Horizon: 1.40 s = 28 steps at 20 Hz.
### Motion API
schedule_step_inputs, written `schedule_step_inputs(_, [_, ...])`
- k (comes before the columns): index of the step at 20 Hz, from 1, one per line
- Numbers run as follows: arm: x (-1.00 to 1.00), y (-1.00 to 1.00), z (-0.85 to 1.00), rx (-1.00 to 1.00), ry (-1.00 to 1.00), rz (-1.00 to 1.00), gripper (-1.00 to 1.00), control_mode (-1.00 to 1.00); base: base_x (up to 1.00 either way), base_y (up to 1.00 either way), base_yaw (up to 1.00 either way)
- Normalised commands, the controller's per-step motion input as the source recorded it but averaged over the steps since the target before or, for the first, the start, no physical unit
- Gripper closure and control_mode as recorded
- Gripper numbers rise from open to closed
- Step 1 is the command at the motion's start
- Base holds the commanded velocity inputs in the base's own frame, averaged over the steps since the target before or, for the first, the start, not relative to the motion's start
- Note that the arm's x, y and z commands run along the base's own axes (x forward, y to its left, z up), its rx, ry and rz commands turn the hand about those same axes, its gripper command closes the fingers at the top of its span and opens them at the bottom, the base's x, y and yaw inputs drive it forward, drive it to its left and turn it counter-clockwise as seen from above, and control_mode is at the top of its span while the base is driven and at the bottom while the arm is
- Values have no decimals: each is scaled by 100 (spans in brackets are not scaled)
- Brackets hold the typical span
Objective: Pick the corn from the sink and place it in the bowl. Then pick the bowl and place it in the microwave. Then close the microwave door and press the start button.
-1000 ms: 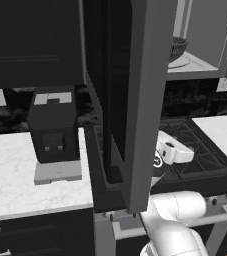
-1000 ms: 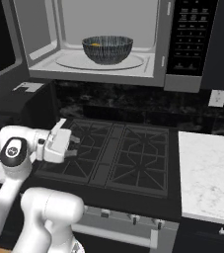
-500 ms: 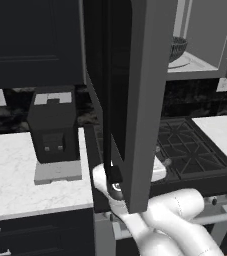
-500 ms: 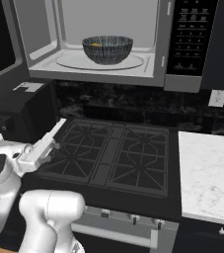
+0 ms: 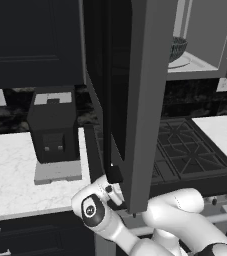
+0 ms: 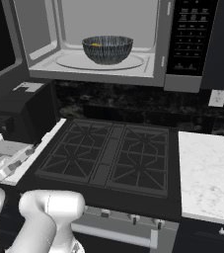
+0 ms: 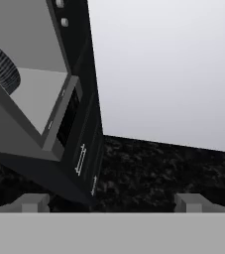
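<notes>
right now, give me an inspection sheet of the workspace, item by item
surface: black stovetop bare, white marble counters either side
job's things: bowl inside microwave, something orange in it; microwave door wide open
clutter: black coffee machine on left counter
grippers: gripper open, empty, low near the door's bottom edge, aimed up at the microwave
cables: nothing seen
surroundings: dark cabinets, wall outlet

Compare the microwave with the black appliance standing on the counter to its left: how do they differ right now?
The microwave hangs above the stove; the black appliance stands on the marble counter. The microwave is wide, silver-framed and light grey inside, its door swung open, with the bowl on its turntable; the appliance is smaller, mostly dark and boxy, with nothing visible inside.
</notes>
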Motion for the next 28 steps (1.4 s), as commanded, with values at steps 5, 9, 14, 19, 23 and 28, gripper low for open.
schedule_step_inputs(5, [-6,100,11,-15,0,-2,-100,-100,0,0,0])
schedule_step_inputs(9, [0,100,7,-14,0,0,-100,-100,0,0,0])
schedule_step_inputs(14, [-26,87,2,-5,-6,2,-100,-100,0,0,0])
schedule_step_inputs(19, [-1,73,31,2,-9,4,-100,-100,0,0,0])
schedule_step_inputs(23, [1,48,47,6,-5,6,-100,-100,0,0,0])
schedule_step_inputs(28, [4,14,28,4,-11,7,-100,-100,0,0,0])
